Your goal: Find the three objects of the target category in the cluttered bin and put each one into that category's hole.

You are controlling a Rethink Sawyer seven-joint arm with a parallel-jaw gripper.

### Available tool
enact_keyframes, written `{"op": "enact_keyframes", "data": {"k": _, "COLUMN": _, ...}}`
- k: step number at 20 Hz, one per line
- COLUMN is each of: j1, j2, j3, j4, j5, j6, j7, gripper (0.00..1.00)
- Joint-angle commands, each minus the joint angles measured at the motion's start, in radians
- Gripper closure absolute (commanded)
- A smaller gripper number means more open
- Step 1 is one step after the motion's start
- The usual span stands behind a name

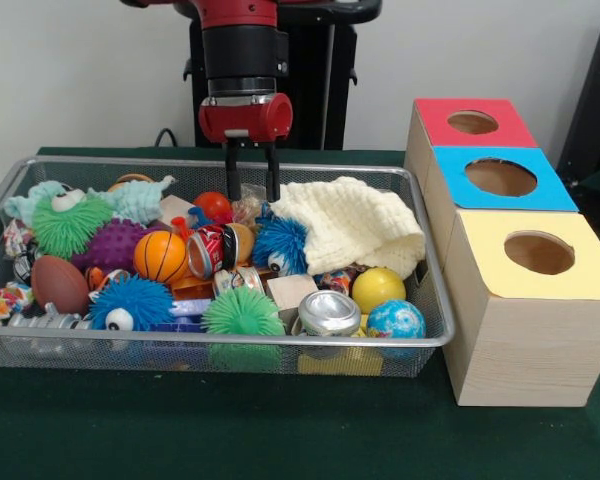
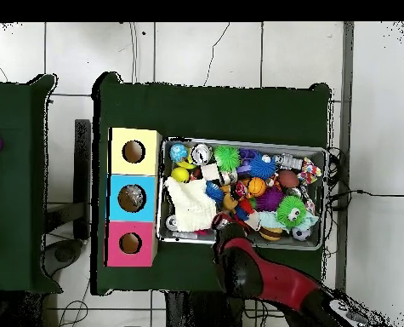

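Observation:
My gripper (image 1: 252, 194) hangs open over the back of the wire bin (image 1: 435, 300), its two black fingers (image 1: 233, 175) holding nothing, just above a blue fuzzy toy (image 1: 280, 243) and a red ball (image 1: 213, 206). In the bin lie an orange basketball (image 1: 161, 256), a yellow ball (image 1: 378, 288), a globe ball (image 1: 395, 320), a brown football (image 1: 59, 283), a red can (image 1: 210, 250), a silver can (image 1: 329, 313) and green (image 1: 242, 312) and purple (image 1: 115, 243) spiky toys. A cream cloth (image 1: 355, 225) covers the right rear corner. In the overhead view the arm (image 2: 264, 277) hides the gripper at the bin (image 2: 239, 141).
Three wooden boxes with round holes stand right of the bin: red-topped (image 1: 472, 122), blue-topped (image 1: 500, 177) and yellow-topped (image 1: 538, 252). In the overhead view the boxes are yellow (image 2: 133, 152), blue (image 2: 131, 197) and red (image 2: 130, 243). Dark green cloth covers the table (image 1: 280, 430).

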Motion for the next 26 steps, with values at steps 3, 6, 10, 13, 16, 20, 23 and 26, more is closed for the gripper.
{"op": "enact_keyframes", "data": {"k": 3, "j1": -0.013, "j2": 0.03, "j3": 0.073, "j4": -0.148, "j5": -0.046, "j6": 0.074, "j7": 0.079, "gripper": 0.0}}
{"op": "enact_keyframes", "data": {"k": 6, "j1": -0.015, "j2": 0.069, "j3": 0.063, "j4": -0.163, "j5": -0.067, "j6": 0.043, "j7": 0.076, "gripper": 0.0}}
{"op": "enact_keyframes", "data": {"k": 10, "j1": -0.023, "j2": 0.079, "j3": 0.056, "j4": -0.165, "j5": -0.089, "j6": 0.034, "j7": 0.075, "gripper": 0.0}}
{"op": "enact_keyframes", "data": {"k": 13, "j1": -0.027, "j2": 0.082, "j3": 0.055, "j4": -0.169, "j5": -0.1, "j6": 0.036, "j7": 0.078, "gripper": 0.0}}
{"op": "enact_keyframes", "data": {"k": 16, "j1": -0.021, "j2": 0.094, "j3": 0.046, "j4": -0.176, "j5": -0.107, "j6": 0.023, "j7": 0.085, "gripper": 0.0}}
{"op": "enact_keyframes", "data": {"k": 20, "j1": -0.033, "j2": 0.105, "j3": 0.046, "j4": -0.189, "j5": -0.129, "j6": 0.026, "j7": 0.079, "gripper": 0.0}}
{"op": "enact_keyframes", "data": {"k": 23, "j1": -0.046, "j2": 0.102, "j3": 0.05, "j4": -0.191, "j5": -0.147, "j6": 0.037, "j7": 0.077, "gripper": 0.0}}
{"op": "enact_keyframes", "data": {"k": 26, "j1": -0.046, "j2": 0.106, "j3": 0.039, "j4": -0.195, "j5": -0.159, "j6": 0.034, "j7": 0.076, "gripper": 0.0}}
